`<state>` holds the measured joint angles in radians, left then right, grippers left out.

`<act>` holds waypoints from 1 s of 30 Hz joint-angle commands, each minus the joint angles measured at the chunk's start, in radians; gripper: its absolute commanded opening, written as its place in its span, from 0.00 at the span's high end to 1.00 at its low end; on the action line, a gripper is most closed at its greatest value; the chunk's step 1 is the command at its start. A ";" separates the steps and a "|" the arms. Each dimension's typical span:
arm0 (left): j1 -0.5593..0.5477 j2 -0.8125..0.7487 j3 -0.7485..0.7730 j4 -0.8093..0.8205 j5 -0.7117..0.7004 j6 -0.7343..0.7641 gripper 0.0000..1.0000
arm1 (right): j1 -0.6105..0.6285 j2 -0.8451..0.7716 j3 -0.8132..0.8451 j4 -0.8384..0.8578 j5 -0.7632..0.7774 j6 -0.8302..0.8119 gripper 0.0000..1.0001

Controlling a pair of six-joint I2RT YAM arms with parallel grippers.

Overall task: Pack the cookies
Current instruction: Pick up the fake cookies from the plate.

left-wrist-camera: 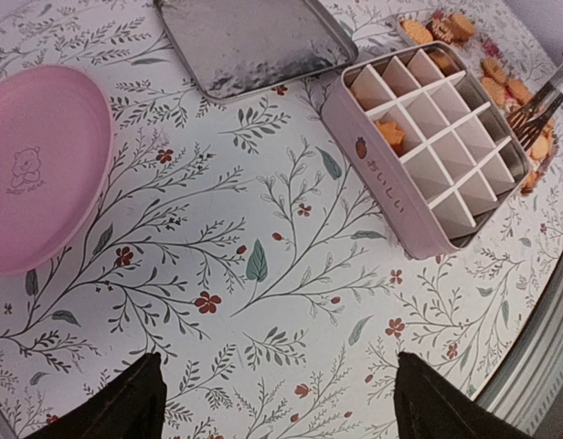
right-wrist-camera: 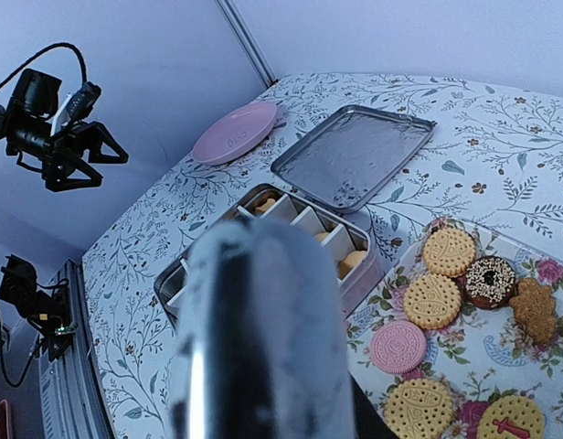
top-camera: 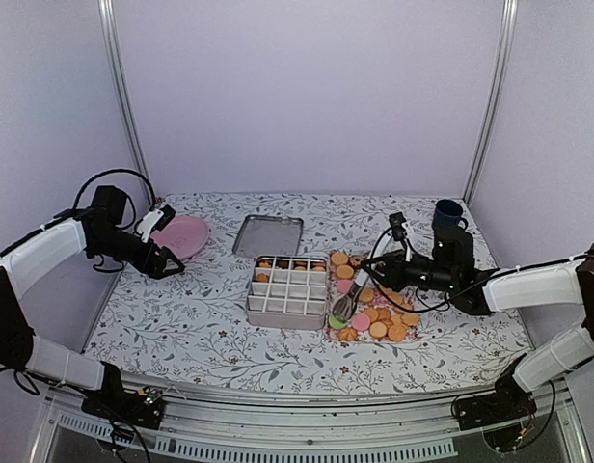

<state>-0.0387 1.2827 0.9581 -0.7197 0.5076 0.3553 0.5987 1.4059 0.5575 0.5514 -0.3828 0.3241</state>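
At centre right of the top view, the right end effector [top-camera: 382,274] grips tongs [top-camera: 351,300] pointed at the cookies [top-camera: 379,318], heaped just right of the box [top-camera: 287,289]. Best pinch one cookie squarely, then lower it into a free cell. The left end effector [top-camera: 168,260] hangs released at mid left. Its wrist view shows empty cells plainly; the top view does too.

Cookies [top-camera: 379,314] lie right of the divided box [top-camera: 283,316].
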 commanded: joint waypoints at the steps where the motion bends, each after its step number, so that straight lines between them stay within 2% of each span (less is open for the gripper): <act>1: -0.010 -0.013 0.011 0.000 0.007 0.005 0.13 | 0.000 -0.037 -0.032 -0.013 -0.036 0.026 0.75; 6: -0.010 -0.013 0.015 0.001 0.006 0.004 0.13 | 0.000 -0.068 -0.032 -0.012 -0.036 0.046 0.80; 12: -0.012 -0.012 0.019 0.000 0.007 0.001 0.13 | 0.000 -0.107 -0.021 -0.012 -0.019 0.058 1.00; 30: -0.013 -0.012 0.019 0.000 0.005 0.004 0.13 | 0.000 -0.216 0.019 -0.089 0.002 0.047 1.00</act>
<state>-0.0395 1.2827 0.9585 -0.7193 0.5076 0.3553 0.5953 1.2415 0.5301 0.4797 -0.3805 0.3744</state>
